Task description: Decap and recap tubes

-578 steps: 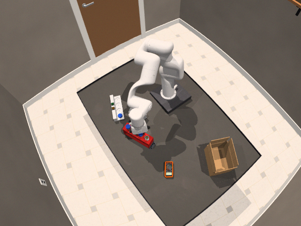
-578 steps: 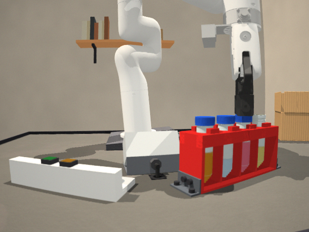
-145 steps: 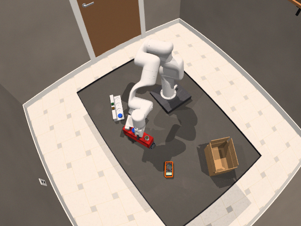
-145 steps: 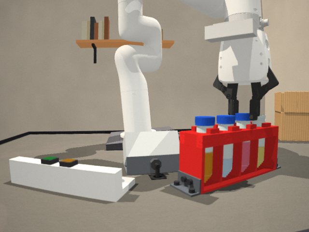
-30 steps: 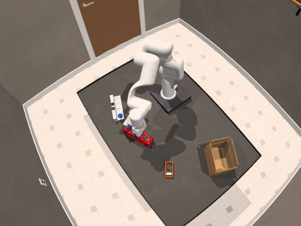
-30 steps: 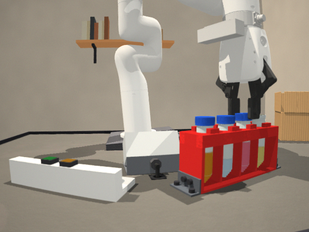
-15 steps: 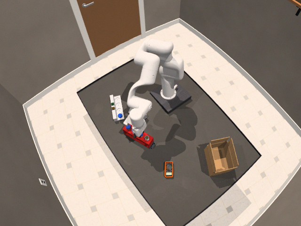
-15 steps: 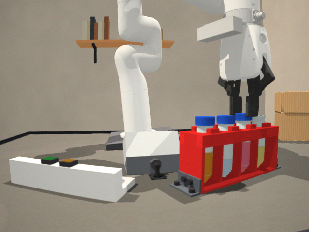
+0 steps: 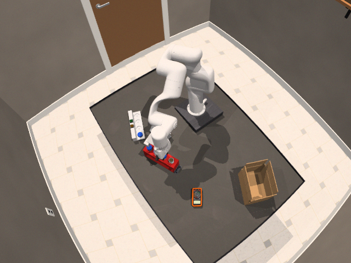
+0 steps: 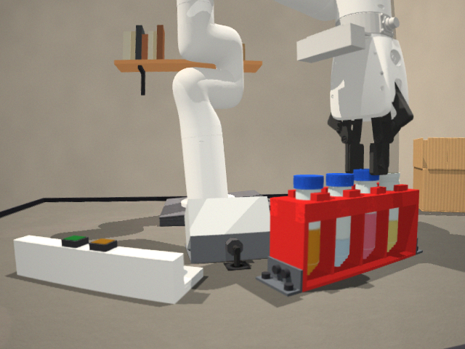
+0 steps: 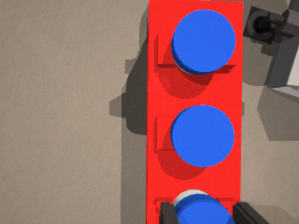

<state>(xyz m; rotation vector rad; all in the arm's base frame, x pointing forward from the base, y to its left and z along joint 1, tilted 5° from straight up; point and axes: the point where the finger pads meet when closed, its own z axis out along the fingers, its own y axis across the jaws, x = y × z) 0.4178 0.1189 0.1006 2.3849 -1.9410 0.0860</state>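
The red decapping rack point(image 10: 345, 233) holds four tubes. It also shows in the top view point(image 9: 160, 159) and in the wrist view point(image 11: 196, 112). My gripper point(image 10: 366, 169) stands upright over the rack and is shut on the blue cap of tube 2 point(image 10: 365, 174), at the top of its tube. In the wrist view the fingers flank this cap point(image 11: 203, 211) at the bottom edge. The caps of tube 3 point(image 11: 202, 135) and tube 4 point(image 11: 204, 41) sit on their tubes. Tube 1 point(image 10: 390, 180) is open. Its blue cap point(image 9: 140, 134) lies in the white cap tray point(image 9: 136, 124).
The tray's green lamp point(image 10: 75, 240) and amber lamp point(image 10: 103, 243) look unlit. The grey and white key housing point(image 10: 225, 229) stands close behind the rack. A cardboard box point(image 9: 258, 181) and an orange multimeter point(image 9: 196, 196) lie farther off on the mat.
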